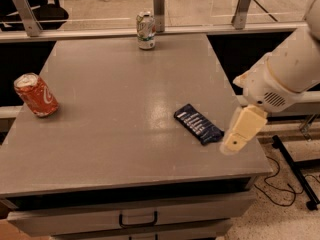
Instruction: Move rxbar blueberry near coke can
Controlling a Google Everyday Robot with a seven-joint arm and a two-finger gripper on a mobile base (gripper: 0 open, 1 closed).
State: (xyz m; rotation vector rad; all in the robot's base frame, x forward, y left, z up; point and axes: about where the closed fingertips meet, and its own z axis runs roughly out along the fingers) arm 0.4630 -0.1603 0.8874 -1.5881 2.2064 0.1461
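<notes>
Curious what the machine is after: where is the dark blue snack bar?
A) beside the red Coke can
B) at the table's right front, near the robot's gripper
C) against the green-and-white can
B: the rxbar blueberry lies flat on the table toward its right front, the gripper just beside it, far from the coke can at the left edge.

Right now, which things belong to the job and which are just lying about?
Job: rxbar blueberry, right of centre; coke can, left edge of table; pincer, hanging beside the bar's right end.
Lying about: green-and-white can, far edge.
</notes>
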